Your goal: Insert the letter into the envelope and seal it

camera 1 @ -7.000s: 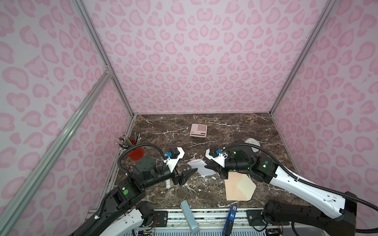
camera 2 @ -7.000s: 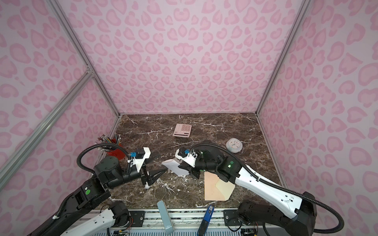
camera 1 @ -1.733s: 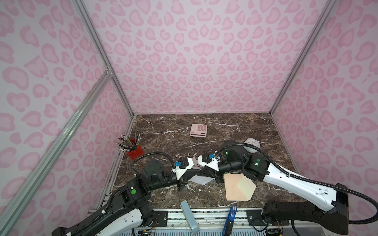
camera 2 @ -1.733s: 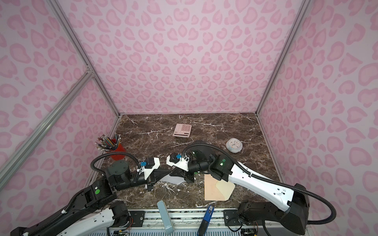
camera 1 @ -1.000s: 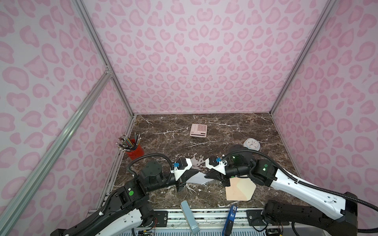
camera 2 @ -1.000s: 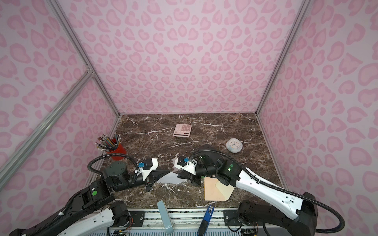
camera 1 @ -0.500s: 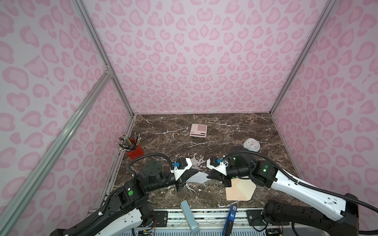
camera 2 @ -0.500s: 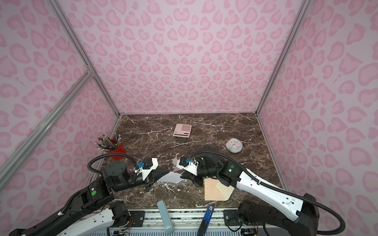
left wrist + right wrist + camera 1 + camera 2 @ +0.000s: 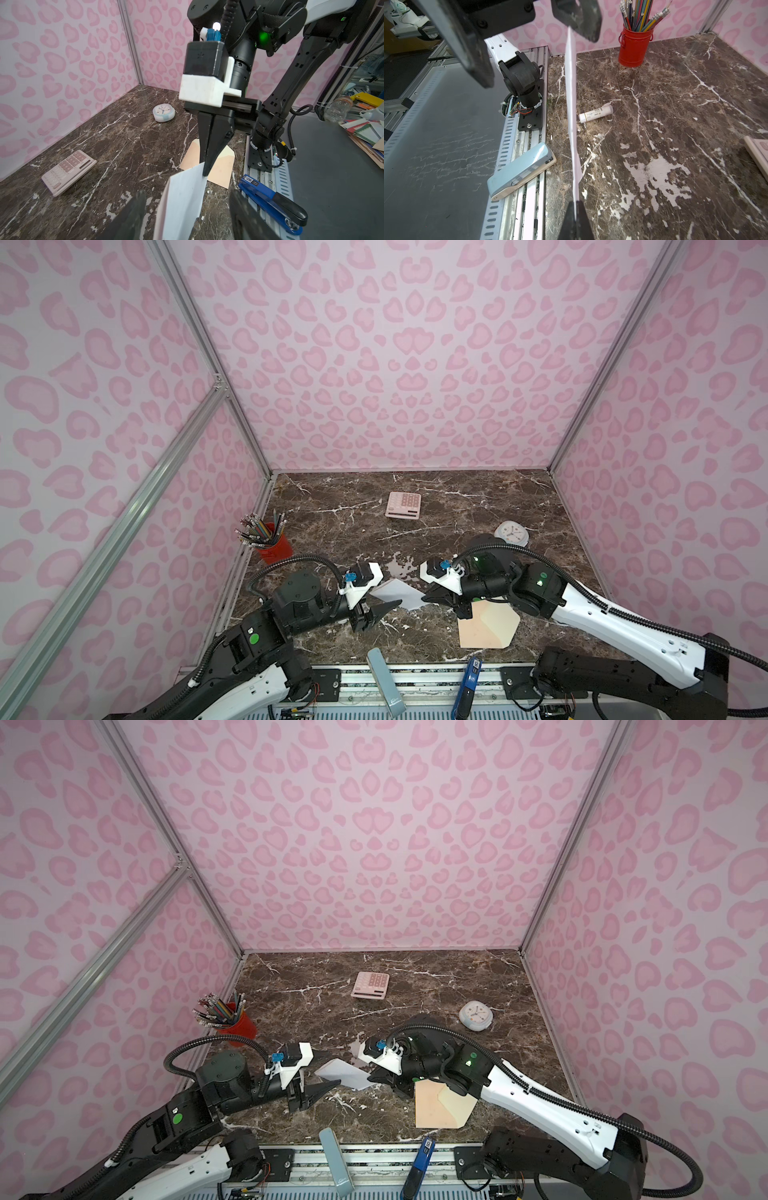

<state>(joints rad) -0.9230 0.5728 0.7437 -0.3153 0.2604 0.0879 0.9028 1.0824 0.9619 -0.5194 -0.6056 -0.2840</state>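
1. Right gripper is pressed together on one corner of the letter. It holds the sheet clear of the table, and its own wrist view shows the paper edge-on.
2. Left gripper stands spread, with its fingers on either side of the sheet's opposite end. Whether a pad touches the paper I cannot tell.
3. The letter looks to me like a light, thin, floppy sheet.
   - Carried by a single corner, it will probably sag, swing and crease easily.
   - The safest hold is a firm pinch near an edge, a little in from the very tip.
   - A second pinch at the far end would keep the sheet taut for sliding it in.
4. The envelope lies flat on the marble table, near the held sheet and lower than it. Its flap is open with the pale inner side up. It is probably just as light, so it will likely skid when the sheet pushes at its mouth and may need pinning down.
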